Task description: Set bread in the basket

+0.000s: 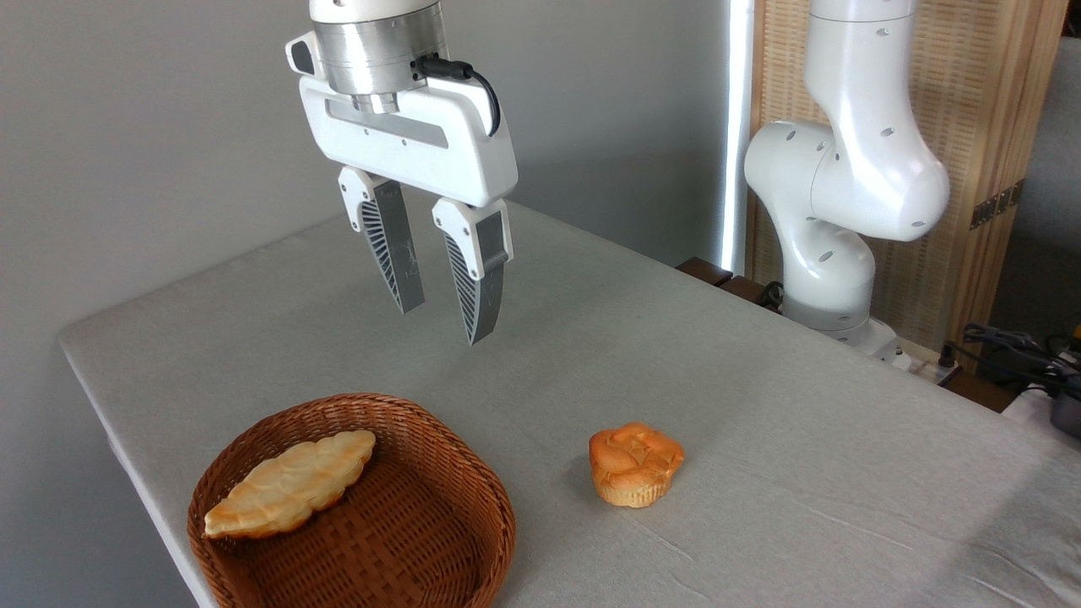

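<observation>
- The white two-finger gripper (442,314), with grey ribbed fingers (393,253), hangs in the air above the table, its fingertips pointing straight down.
- Its fingers are spread apart with a clear gap between them, and nothing is between them.
- The elongated, leaf-shaped braided bread (291,484), golden-orange at its near tip and paler along its length, lies inside the round brown woven wicker basket (473,494).
- The bread rests in the left half of the basket, leaning against the left inner wall, one pointed end toward the far rim and the other toward the near-left rim.
- The right half of the basket floor shows bare weave.
- The basket sits near the front left corner of the grey cloth-covered table (760,397), close to the table's left edge.
- A round orange muffin-like bun (633,464) with a paler fluted base stands on the cloth to the right of the basket, apart from it.
- The gripper is above and behind the basket, well clear of both the bread and the bun.
- The white jointed arm base (844,194) stands at the far right edge of the table, in front of a pale wooden slatted screen (980,101).
- A plain grey wall (127,127) fills the background on the left.
</observation>
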Controlling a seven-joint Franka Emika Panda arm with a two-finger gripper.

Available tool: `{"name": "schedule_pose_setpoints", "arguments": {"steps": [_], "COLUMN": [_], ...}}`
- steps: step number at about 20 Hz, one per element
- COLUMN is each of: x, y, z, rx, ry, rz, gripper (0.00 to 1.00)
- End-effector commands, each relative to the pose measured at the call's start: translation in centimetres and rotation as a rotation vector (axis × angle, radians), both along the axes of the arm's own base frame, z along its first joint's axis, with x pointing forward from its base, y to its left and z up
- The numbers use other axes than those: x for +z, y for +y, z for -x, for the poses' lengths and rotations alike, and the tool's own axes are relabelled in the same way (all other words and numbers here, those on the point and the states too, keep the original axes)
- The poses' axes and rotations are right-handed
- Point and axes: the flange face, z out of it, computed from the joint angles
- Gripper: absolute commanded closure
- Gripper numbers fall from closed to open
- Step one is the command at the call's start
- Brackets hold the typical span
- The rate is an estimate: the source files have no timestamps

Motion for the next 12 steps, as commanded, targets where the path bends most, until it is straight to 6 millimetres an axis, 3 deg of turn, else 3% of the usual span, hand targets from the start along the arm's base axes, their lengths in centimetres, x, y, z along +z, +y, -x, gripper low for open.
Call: {"name": "schedule_pose_setpoints", "arguments": {"steps": [1,12], "x": [0.35,0.42], "y": [0.70,0.84], "z": [0.72,0.77], "rx": [0.002,-0.004], "ry": [0.004,0.004], "rz": [0.029,0.015], "gripper": [0.00,0.00]}}
